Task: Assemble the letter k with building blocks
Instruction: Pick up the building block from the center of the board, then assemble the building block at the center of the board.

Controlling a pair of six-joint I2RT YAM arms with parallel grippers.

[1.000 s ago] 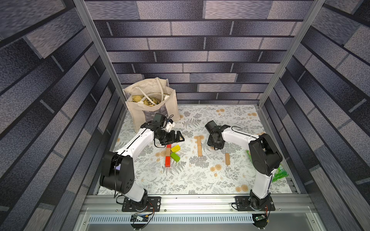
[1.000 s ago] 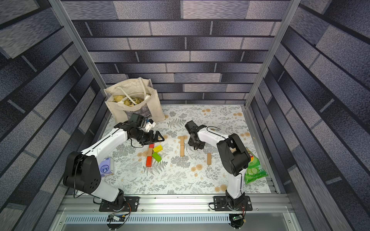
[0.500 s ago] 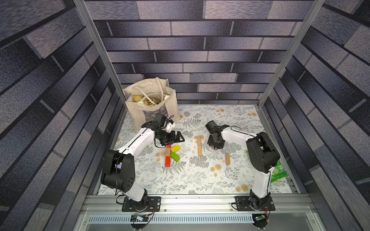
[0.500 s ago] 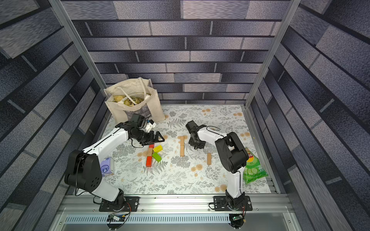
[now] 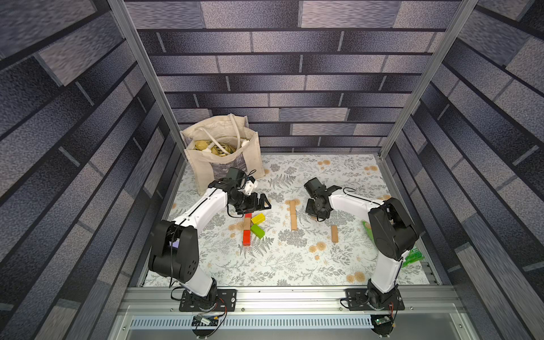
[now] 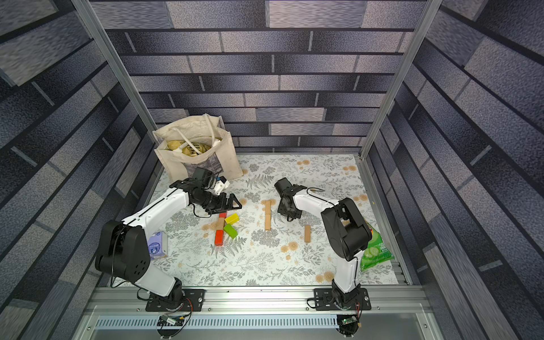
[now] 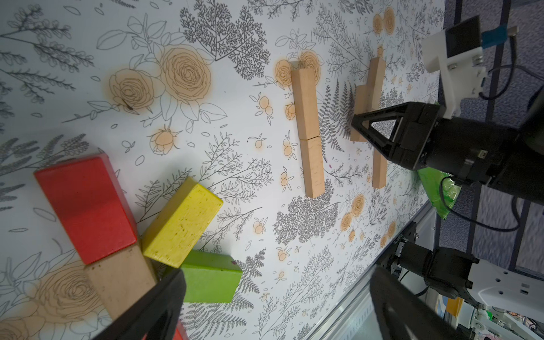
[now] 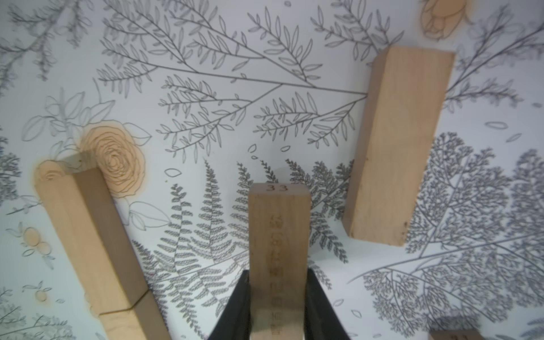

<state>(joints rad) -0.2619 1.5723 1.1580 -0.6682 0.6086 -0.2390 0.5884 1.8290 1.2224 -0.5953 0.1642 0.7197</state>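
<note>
- Gripping a tan block [image 8: 279,229] in the clenched right gripper [image 8: 278,282], beside the two-block tan spine [image 5: 293,214]
- With left gripper [image 7: 276,297] splayed, empty, by the coloured k [image 5: 251,228]
- Next, probably: extending the spine in line

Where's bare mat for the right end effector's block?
Bare: near strip of mat along the front rail; far side right of the tote bag. Crowded: the coloured k; between tan spine and lone tan block, at the right end effector.
</note>
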